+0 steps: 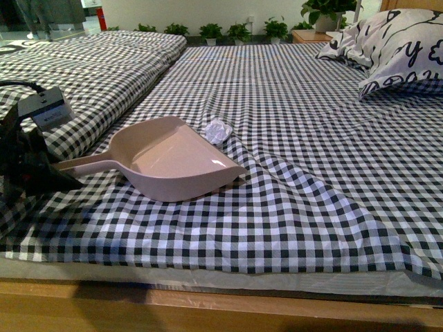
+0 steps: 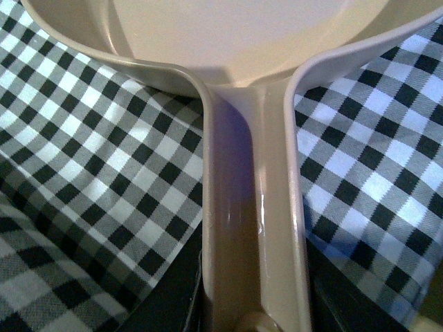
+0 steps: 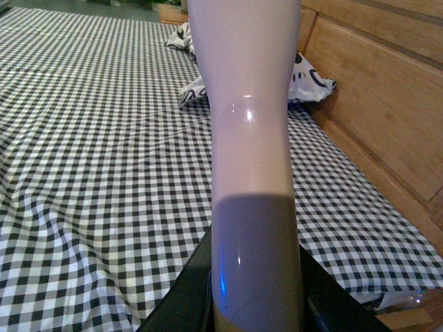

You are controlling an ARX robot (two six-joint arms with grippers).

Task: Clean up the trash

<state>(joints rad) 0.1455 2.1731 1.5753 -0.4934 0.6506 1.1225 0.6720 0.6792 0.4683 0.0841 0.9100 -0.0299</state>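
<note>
A small crumpled white wad of trash (image 1: 219, 130) lies on the checked bedsheet, just beyond the far rim of the pale pink-beige dustpan (image 1: 173, 155). The pan rests on the sheet and nothing shows inside it. My left gripper (image 1: 59, 173) is shut on the dustpan handle (image 2: 252, 207) at the far left of the front view; dark fingers flank the handle in the left wrist view. My right gripper (image 3: 256, 304) is shut on the pale, smooth brush handle (image 3: 249, 159), which rises through the middle of the right wrist view. The brush head is out of view, and the front view does not show the right arm.
The black-and-white checked sheet (image 1: 297, 173) covers the bed, with folds near the pan. Patterned pillows (image 1: 401, 48) lie at the far right by the wooden headboard (image 3: 374, 90). A second checked mattress (image 1: 83, 62) adjoins on the left. The wooden bed frame (image 1: 208, 308) runs along the near edge.
</note>
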